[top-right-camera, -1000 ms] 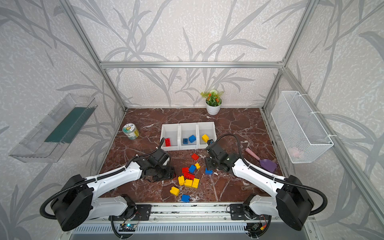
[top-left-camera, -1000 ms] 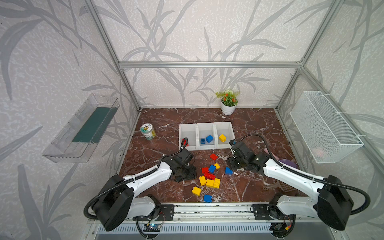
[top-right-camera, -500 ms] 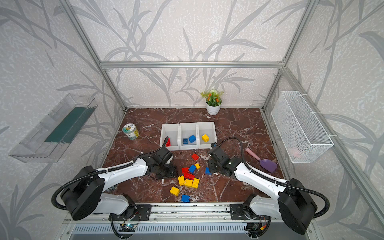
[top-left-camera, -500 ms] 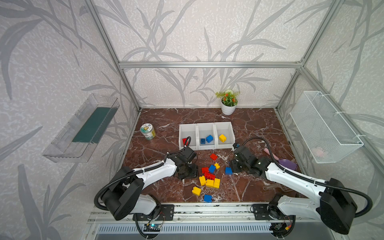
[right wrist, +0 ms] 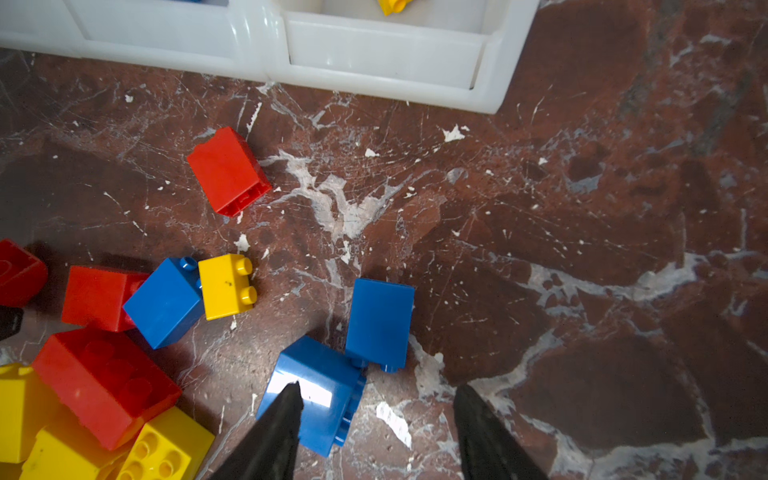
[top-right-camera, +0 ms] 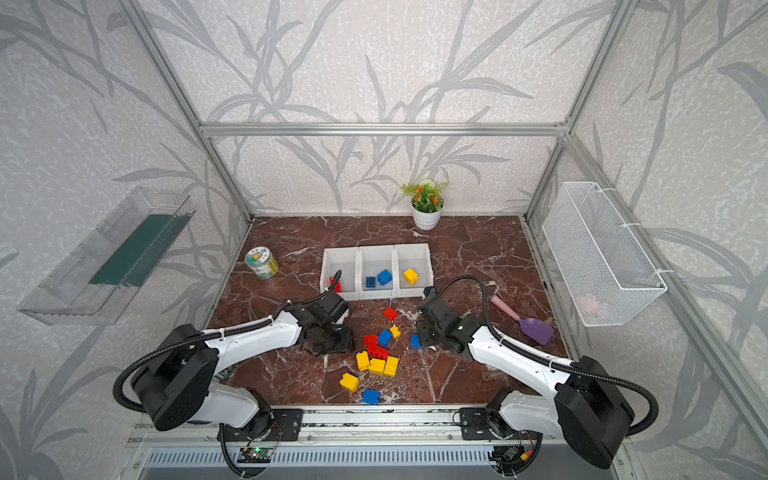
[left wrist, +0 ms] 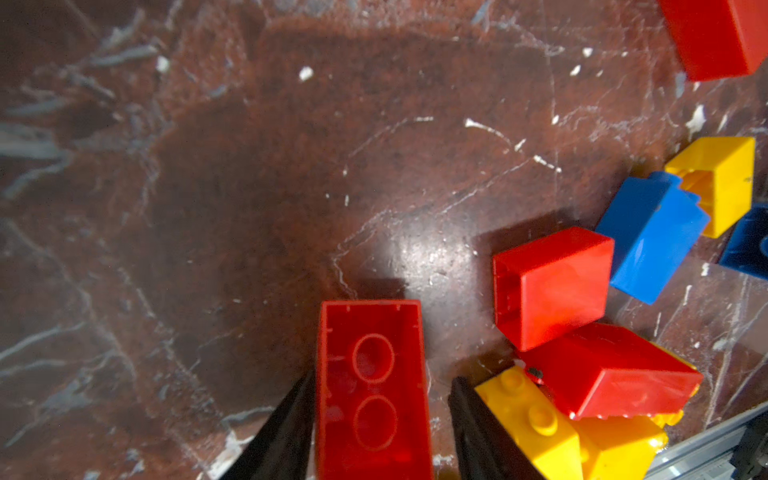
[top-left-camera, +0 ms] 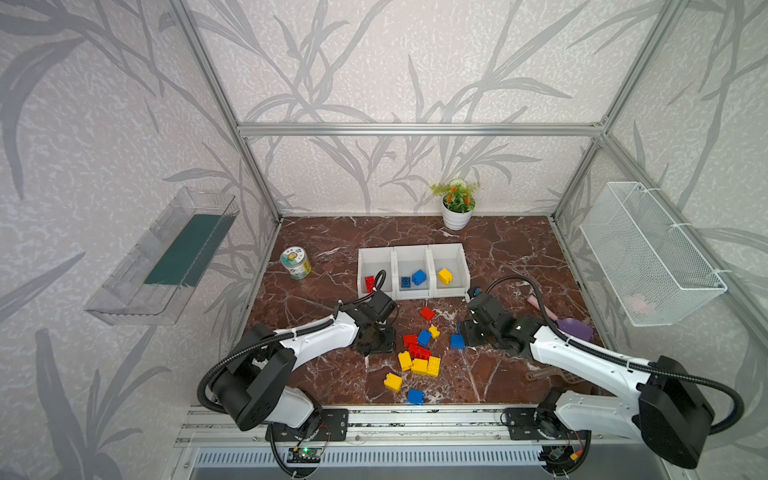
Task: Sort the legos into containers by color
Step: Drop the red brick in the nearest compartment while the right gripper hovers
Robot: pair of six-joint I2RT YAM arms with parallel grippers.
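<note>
Four legos already lie in the containers, as you can check in both top views:
- one red brick in the end bin nearest the left arm
- two blue in the middle bin
- one yellow brick in the end bin nearest the right arm
- no colours mixed

Item, unsorted: about a dozen bricks loose on the marble table, just in front of the bins.
- a tight cluster of red, blue and yellow
- a lone red square brick between the cluster and the bins
- a stray yellow and a stray blue near the front edge

Item, left gripper: a red oblong brick stands between its fingers, hollow underside toward the wrist camera. One finger lies against it and a sliver of table shows beside the other, so you cannot tell whether the grip has bitten.

Item, right gripper: jaws apart and holding nothing, low over two blue bricks. One fingertip overlaps the nearer blue brick.

Judgement: you are roughly a quarter through. The red oblong looks like the step in hand, bound for the bin with the red brick. Most of the sorting is still left.
</note>
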